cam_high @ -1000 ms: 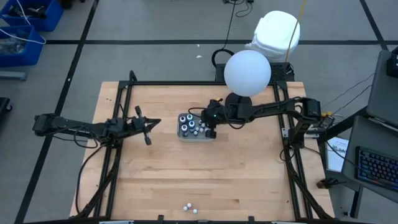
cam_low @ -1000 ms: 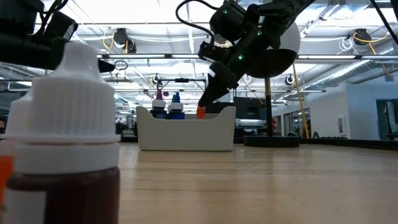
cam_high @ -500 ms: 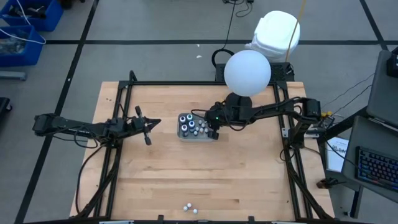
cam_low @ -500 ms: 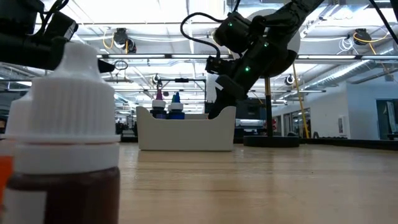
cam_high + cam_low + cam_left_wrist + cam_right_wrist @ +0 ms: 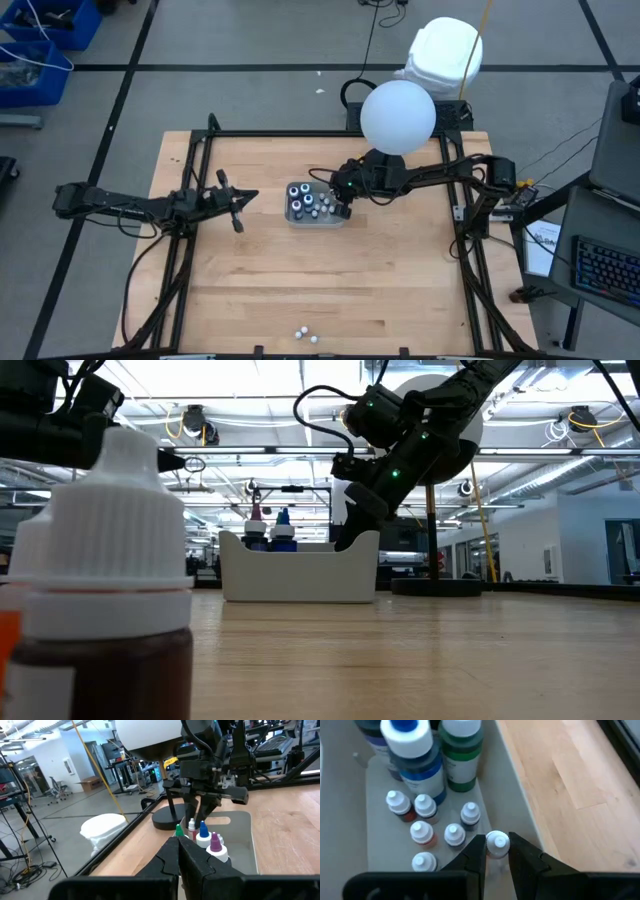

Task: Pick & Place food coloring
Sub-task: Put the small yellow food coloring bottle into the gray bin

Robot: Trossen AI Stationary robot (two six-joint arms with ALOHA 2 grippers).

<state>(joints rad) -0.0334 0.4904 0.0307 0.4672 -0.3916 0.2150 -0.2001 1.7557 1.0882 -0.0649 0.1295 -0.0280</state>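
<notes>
Right end effector [image 5: 497, 851] has lowered into the tray [image 5: 300, 217], still pinching a white-capped bottle [image 5: 497, 843]

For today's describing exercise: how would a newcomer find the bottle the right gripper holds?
Find the grey tray mid-table. At its globe-side end, the right gripper pinches one white-capped bottle. It alone sits between dark fingers; the other small bottles stand free.

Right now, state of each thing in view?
right gripper: down inside the tray, shut on a small white-capped bottle
tray: on the table, holds upright bottles
other small bottles: upright, capped
left gripper: shut, empty, away from tray
three loose bottles: at the table's near edge
</notes>
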